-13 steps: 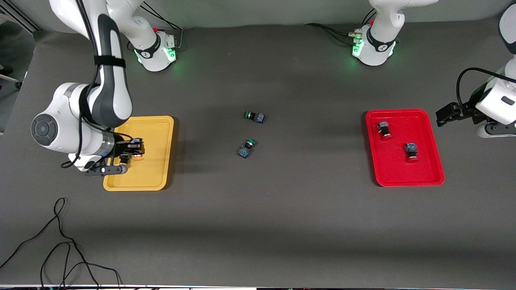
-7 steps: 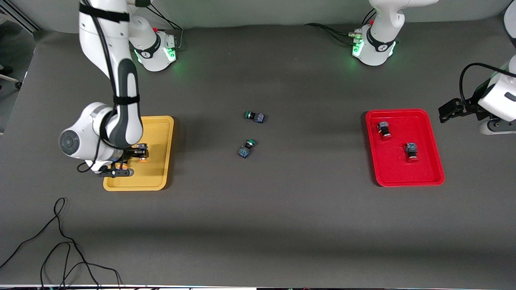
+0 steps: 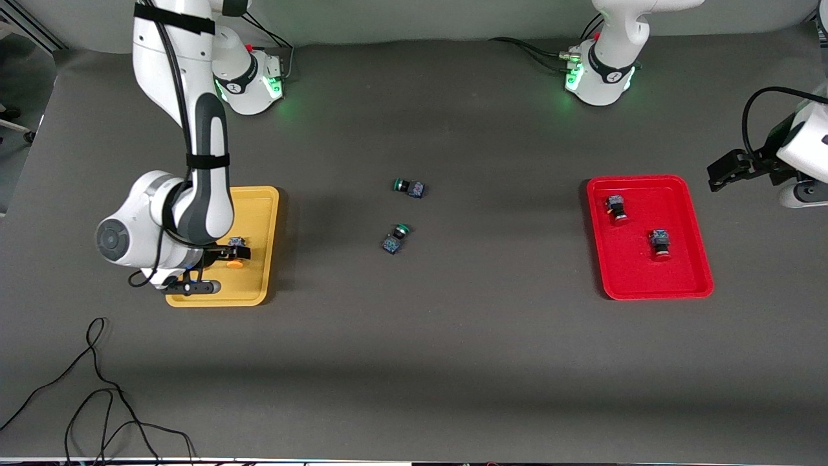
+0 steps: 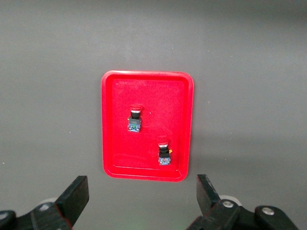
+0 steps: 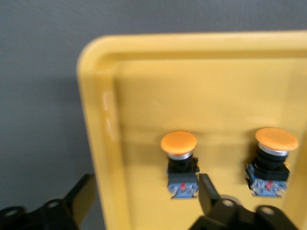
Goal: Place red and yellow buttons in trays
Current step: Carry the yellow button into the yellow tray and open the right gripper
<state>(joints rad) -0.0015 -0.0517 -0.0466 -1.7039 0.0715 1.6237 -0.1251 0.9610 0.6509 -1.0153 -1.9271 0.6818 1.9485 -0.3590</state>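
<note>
The mustard yellow tray (image 3: 257, 213) holds two yellow buttons (image 5: 179, 160) (image 5: 271, 160), lying side by side. One of them shows in the front view (image 3: 236, 254); the right arm hides the other. My right gripper (image 5: 145, 197) is open and empty, low over the tray's rim (image 5: 103, 124), one finger beside the nearer button's body. The red tray (image 3: 686, 278) holds two red buttons (image 3: 616, 207) (image 3: 660, 243), also in the left wrist view (image 4: 135, 119) (image 4: 164, 152). My left gripper (image 4: 141, 197) is open and empty, high over the table beside the red tray (image 4: 115, 143).
Two green-capped switches (image 3: 409, 188) (image 3: 396, 237) lie on the dark table mat between the trays. A loose black cable (image 3: 97, 388) lies near the front camera at the right arm's end. The arm bases (image 3: 249, 77) (image 3: 600, 74) stand along the table's edge.
My right arm's hand has shifted over the yellow tray, and a yellow button now lies clear of it. My left arm has drawn a little away from the red tray.
</note>
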